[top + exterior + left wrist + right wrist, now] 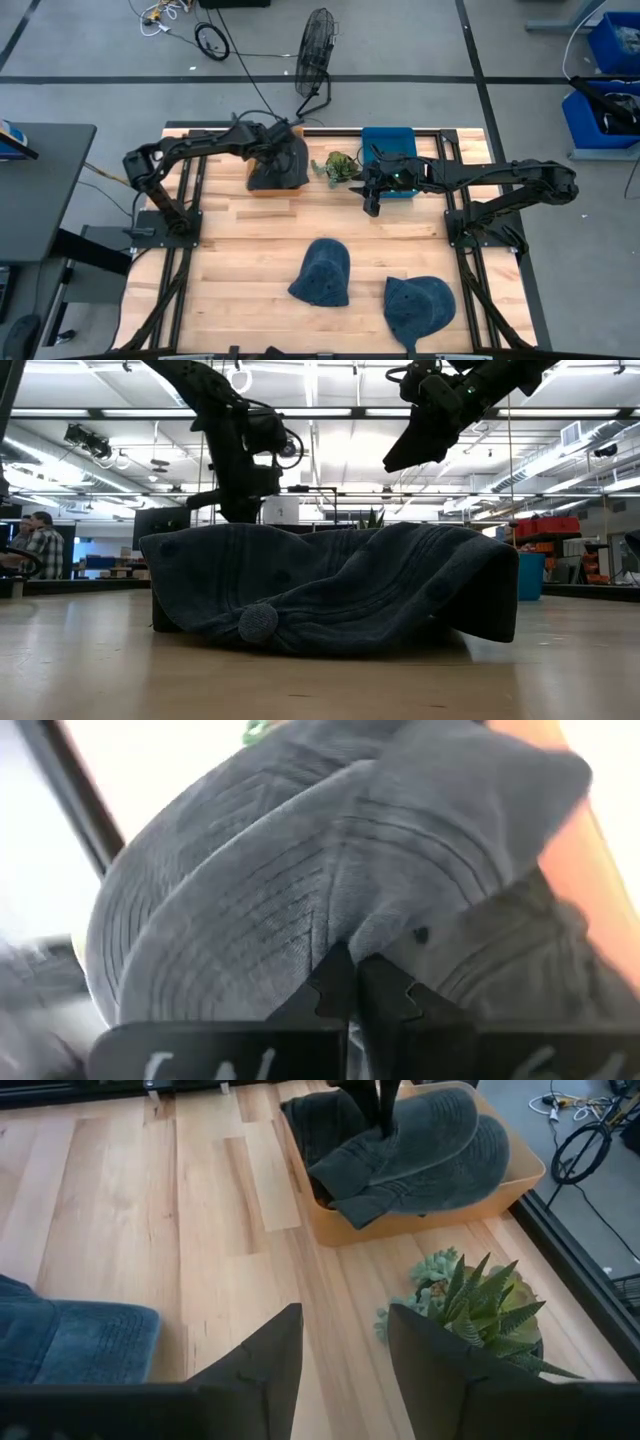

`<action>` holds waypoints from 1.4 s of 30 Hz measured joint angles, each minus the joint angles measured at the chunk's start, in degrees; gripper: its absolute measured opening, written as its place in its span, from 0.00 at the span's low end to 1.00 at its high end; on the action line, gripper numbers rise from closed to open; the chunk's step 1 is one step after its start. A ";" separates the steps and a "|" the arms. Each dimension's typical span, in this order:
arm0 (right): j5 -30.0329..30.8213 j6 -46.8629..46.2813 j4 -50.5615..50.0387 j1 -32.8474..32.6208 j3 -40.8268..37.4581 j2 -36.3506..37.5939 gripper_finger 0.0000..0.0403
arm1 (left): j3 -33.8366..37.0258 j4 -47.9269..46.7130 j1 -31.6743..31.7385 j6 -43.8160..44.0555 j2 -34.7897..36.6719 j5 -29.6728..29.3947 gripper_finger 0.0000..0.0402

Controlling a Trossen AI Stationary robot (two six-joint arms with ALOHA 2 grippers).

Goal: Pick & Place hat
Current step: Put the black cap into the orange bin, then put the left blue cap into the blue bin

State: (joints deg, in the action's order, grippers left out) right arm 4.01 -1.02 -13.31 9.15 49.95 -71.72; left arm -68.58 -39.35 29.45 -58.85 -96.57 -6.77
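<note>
Left tool, from above, sits at eleven o'clock over the tan bin, pinching a dark grey hat there. I judge one hat nearly placed; two blue hats wait at six o'clock on the surface. Low view: one blue hat fills my foreground. Left wrist: fingers closed tight on grey fabric. Right wrist: my right tool hangs open, empty, near the plant.
</note>
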 joint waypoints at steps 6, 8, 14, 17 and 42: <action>0.01 0.01 0.01 0.00 0.00 0.00 0.38 | 0.13 0.19 -0.21 12.10 1.35 -6.71 0.10; 0.00 0.02 0.01 0.00 0.00 0.00 0.38 | 0.11 0.48 -0.22 13.93 1.56 -8.39 0.14; 0.00 0.02 -0.07 0.00 0.00 0.00 0.38 | 0.11 0.28 -1.02 14.75 1.74 -11.04 0.29; 0.00 0.02 -0.49 0.00 0.00 0.00 0.38 | 0.15 0.22 -2.29 14.70 2.11 -11.61 0.35; -0.02 0.05 -1.22 0.01 0.00 0.00 0.38 | -2.73 -3.85 -9.33 17.28 5.09 -21.87 0.46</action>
State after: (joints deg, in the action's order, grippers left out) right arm 3.99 -0.97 -14.53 9.15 49.95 -71.72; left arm -71.31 -43.20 20.12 -41.56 -91.48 -28.64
